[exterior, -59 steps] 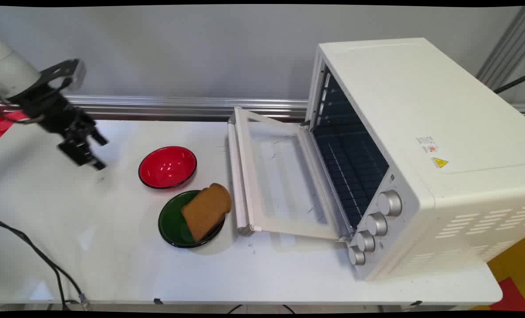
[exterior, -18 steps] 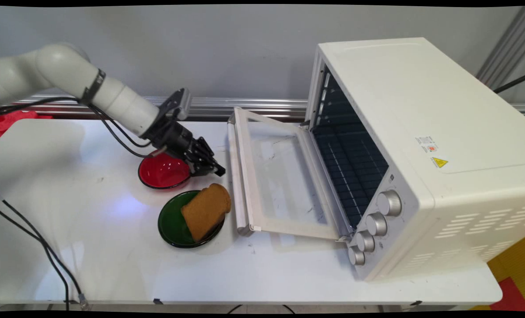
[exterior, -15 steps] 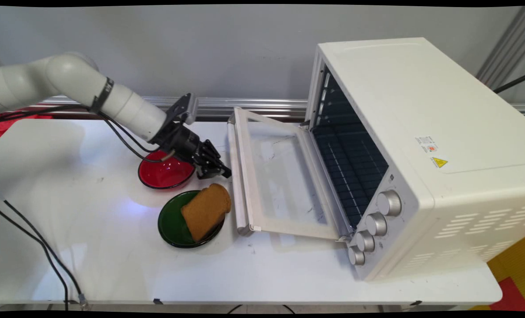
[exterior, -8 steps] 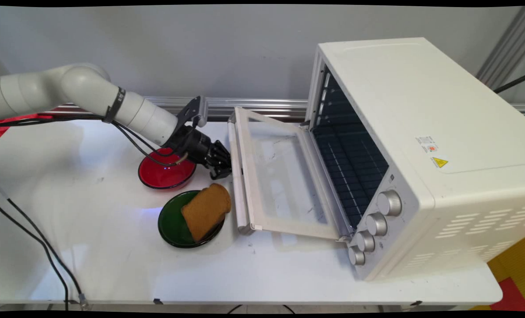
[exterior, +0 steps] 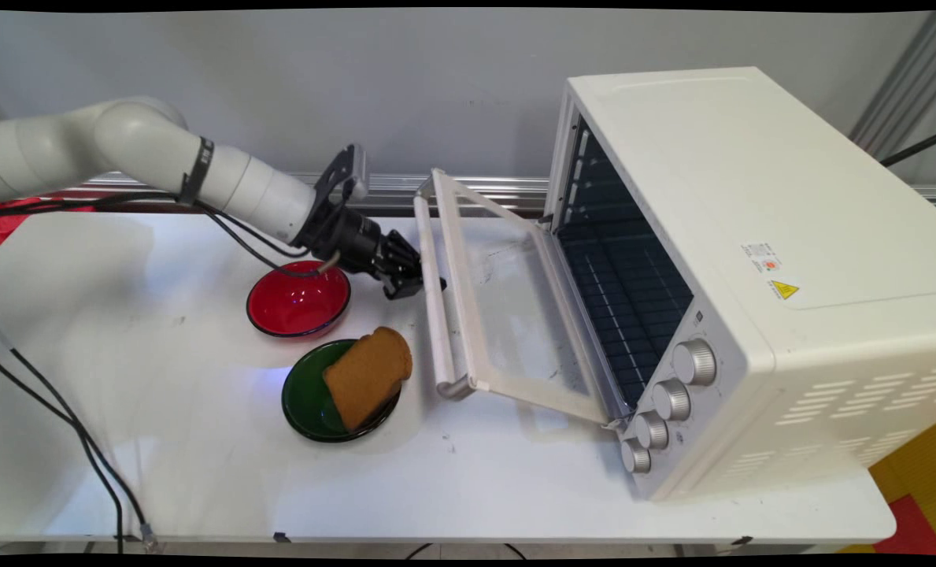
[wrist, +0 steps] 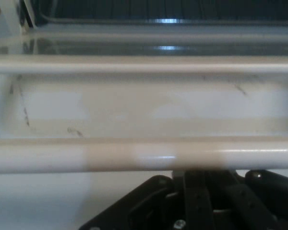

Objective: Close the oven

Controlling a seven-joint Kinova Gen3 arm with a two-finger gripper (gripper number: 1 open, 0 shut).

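1. I see the oven (exterior: 751,260) filling the tabletop's right side, its door (exterior: 507,307) part raised.
2. My gripper (exterior: 414,282) sits against the door handle (exterior: 434,299); its fingers are shut.
3. Red bowl (exterior: 298,299) lies mid-tabletop.
4. Green plate (exterior: 310,398) lies nearer the front edge, carrying toast (exterior: 367,376).

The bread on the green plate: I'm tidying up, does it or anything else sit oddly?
The bread slice lies tilted on the green plate, one end overhanging the rim toward the oven door. Nothing is spilled.
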